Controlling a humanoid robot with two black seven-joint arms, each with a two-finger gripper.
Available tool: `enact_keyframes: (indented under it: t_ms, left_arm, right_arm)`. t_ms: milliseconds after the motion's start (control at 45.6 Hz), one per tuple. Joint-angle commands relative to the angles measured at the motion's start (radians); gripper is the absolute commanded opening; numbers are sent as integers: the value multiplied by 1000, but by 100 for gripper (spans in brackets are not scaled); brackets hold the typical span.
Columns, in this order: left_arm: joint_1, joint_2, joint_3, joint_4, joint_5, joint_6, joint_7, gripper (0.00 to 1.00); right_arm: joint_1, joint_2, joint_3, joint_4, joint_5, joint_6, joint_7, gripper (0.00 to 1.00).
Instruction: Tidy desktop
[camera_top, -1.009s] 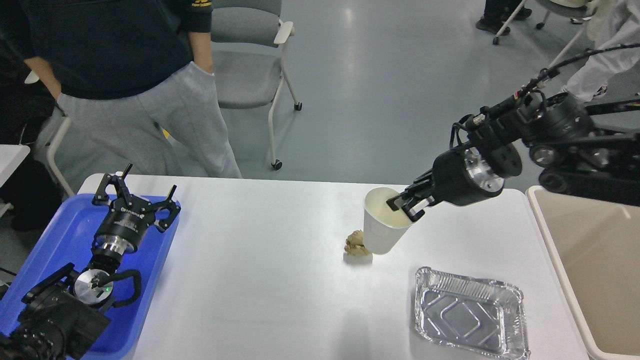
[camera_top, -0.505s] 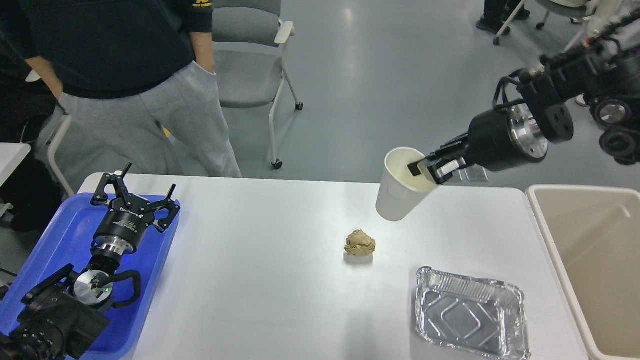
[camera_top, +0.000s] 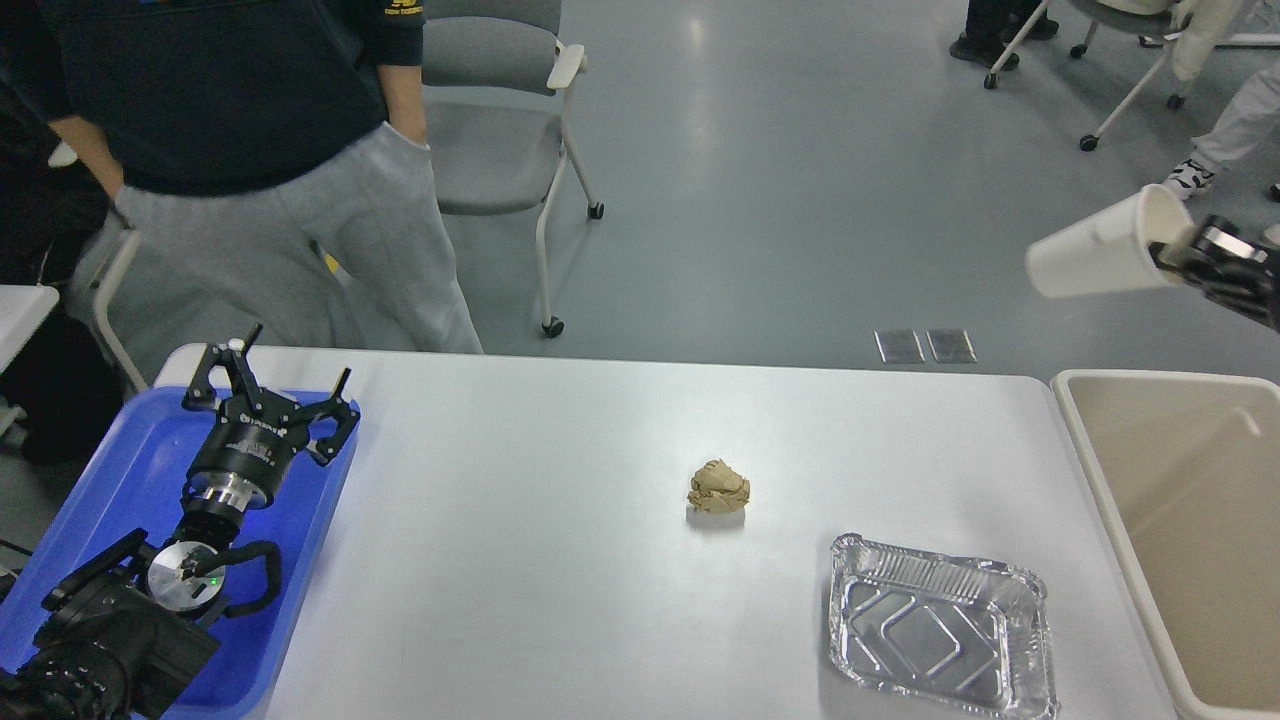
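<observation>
White paper cup (camera_top: 1100, 258) is clamped at its rim by the right fingers (camera_top: 1185, 258), tipped on its side, its long axis running nine to three, base toward nine. It hangs above the floor, just past the desk (camera_top: 520, 560); the beige bin (camera_top: 1190, 520) lies toward six o'clock of it. Left fingers (camera_top: 268, 392) are spread wide over the blue tray (camera_top: 120, 480), holding nothing. Likely next: lower and release.
</observation>
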Motion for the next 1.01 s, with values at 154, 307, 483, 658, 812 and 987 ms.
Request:
enact_keyframes:
  t_ms: [154,307,483,658,812,987]
  left_arm:
    - [0,-1,0,0,1,0,-1,100]
    - [0,0,0,0,1,0,-1,100]
    - [0,0,0,0,-1,0,-1,100]
    - [0,-1,0,0,-1,0,-1,100]
    - [0,0,0,0,-1,0,-1,100]
    - [0,-1,0,0,-1,0,-1,100]
  right_arm:
    - [-434,193,26,-462,734,-179,-3,0]
    - [-555,351,77,-617,783,-214,-10,0]
    - [-695,550,274,-886,769,-208,-10,0]
    - [-725,685,342,-1031,748,-217,-12,0]
    - [-735,701,351,-1043,748,-252,-12,0]
    - [-735,702,357,-1043,746,-263,-12,0]
